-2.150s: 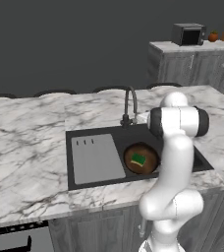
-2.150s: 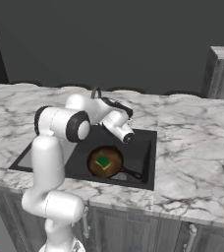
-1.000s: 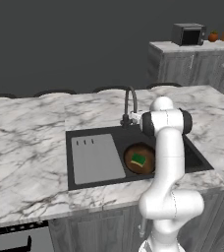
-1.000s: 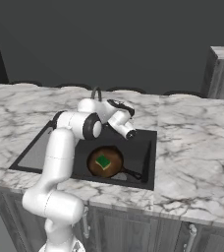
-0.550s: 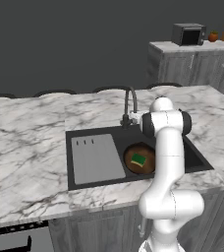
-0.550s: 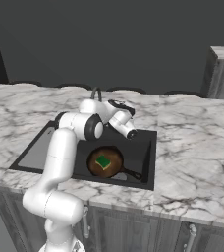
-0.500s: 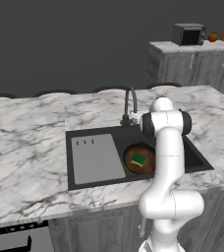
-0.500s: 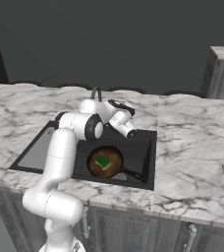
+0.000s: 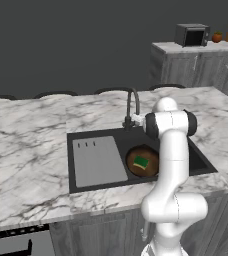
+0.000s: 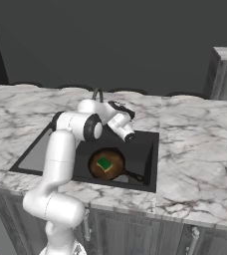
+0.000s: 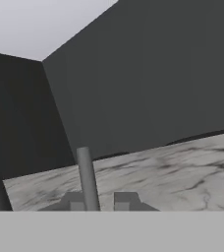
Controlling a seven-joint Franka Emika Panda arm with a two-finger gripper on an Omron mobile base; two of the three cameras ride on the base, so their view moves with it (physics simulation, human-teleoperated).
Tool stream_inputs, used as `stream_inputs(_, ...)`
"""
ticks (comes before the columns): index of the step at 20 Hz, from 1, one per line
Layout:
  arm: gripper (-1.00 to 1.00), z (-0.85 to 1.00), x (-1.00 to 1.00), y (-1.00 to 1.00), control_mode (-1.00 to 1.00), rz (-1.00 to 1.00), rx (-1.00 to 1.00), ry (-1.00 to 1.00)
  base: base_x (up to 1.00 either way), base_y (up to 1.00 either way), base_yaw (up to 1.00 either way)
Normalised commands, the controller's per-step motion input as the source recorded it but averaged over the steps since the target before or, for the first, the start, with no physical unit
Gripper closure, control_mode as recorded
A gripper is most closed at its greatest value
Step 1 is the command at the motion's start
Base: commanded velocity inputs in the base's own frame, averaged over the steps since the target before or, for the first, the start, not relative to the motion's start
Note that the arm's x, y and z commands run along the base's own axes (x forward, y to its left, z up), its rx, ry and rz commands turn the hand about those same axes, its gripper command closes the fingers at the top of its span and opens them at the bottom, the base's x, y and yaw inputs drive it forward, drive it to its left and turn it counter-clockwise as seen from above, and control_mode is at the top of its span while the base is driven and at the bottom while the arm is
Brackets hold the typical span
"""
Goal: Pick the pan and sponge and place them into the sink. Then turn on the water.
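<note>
From where I stand, the pan [image 9: 142, 160] sits in the deep basin of the black sink [image 9: 81, 136], below the jaws and a little toward the near edge, with its dark handle [image 10: 133, 175] pointing out across the basin floor. The green-topped sponge [image 9: 141, 162] lies inside the pan, on its brown interior. The grey ribbed drainboard [image 9: 98, 161] fills the other half of the sink, off to the side of the jaws and beside the pan.

The gripper [image 10: 117, 107] is raised above the back rim of the sink, right by the base of the dark gooseneck faucet [image 9: 133, 102]. In the hand view the two dark fingertips [image 11: 125, 200] stand a small way apart, and a thin grey rod [image 11: 87, 179] rises just beside one of them; it is probably the faucet lever or stem. The rod seems to pass between the fingertips, close to the left one only, so I take the jaws to be released and holding nothing, though the view is poor there.

No stream shows under the spout in either base view.

The marbled desk [image 9: 26, 150] spreads out around the sink. Far behind the jaws, on a separate grey cabinet [image 9: 196, 67], stands a microwave [image 9: 191, 35].
</note>
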Motion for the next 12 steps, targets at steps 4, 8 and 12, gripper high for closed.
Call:
stream_inputs(4, 1.00, 0.00, -0.31, -0.41, -1.00, -0.06, 0.04, 0.00, 0.00, 0.00, 0.00)
stream_inputs(8, 1.00, 0.00, -0.14, -0.54, -1.00, -0.05, 0.06, 0.07, 0.00, 0.00, 0.00)
stream_inputs(12, 1.00, 0.00, -0.10, -0.56, -1.00, -0.05, 0.05, 0.08, 0.00, 0.00, 0.00)
